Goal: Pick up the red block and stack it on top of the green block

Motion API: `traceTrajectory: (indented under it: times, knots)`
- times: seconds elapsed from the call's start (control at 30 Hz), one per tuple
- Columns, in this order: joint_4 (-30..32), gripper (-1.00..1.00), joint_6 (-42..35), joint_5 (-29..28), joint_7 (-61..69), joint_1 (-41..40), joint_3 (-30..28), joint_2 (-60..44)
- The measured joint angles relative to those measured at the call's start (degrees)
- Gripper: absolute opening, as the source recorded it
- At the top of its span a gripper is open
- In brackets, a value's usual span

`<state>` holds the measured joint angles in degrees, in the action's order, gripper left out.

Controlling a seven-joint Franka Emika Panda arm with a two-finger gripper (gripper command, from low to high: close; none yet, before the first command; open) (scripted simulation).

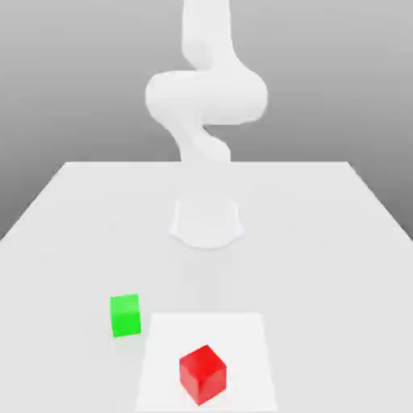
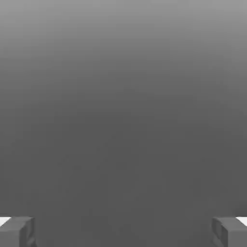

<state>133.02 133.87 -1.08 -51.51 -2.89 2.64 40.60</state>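
The red block sits on a paler square patch of the table near the front, turned at an angle. The green block rests on the table just off that patch, toward the exterior view's left and a little farther back. The two cubes are apart, not touching. In the hand view my gripper is open, its two grey fingertips standing far apart with nothing between them and only plain grey background beyond.
The white arm rises from its round base at the middle of the white table. The paler square patch lies at the front centre. The table's edges run along both sides.
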Motion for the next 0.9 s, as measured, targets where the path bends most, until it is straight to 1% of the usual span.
traceTrajectory:
  times: [0.23,0.43,0.63,0.8,0.9]
  knots:
    - [3.5,0.00,5.9,-3.8,-16.7,-7.1,6.6,-15.0]
    - [6.4,0.00,10.8,-7.4,-30.9,-11.0,9.8,-27.6]
    - [9.4,0.00,15.9,-8.7,-43.5,-12.5,10.6,-39.8]
    - [11.9,0.00,20.6,-5.5,-50.6,-12.1,10.7,-49.3]
    - [11.5,0.00,25.1,-7.2,-53.4,-11.0,9.1,-55.3]
